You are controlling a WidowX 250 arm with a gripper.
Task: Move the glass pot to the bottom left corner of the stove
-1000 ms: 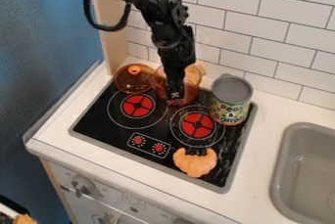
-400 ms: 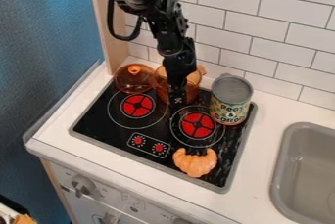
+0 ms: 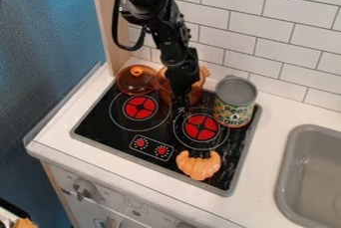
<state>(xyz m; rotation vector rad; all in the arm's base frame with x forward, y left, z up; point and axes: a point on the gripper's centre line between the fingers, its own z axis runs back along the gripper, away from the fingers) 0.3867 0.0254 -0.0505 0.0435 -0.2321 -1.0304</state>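
While the glass pot (image 3: 195,92) is flanked by a lid (image 3: 136,83) and can (image 3: 236,92), it's partly blocked by the gripper (image 3: 180,106) (open or closed can't be told, tbh).

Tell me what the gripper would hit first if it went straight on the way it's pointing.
Probably the black stovetop, just left of the right-hand red burner. The gripper points down there, in front of the glass pot, though its height above the surface is unclear.
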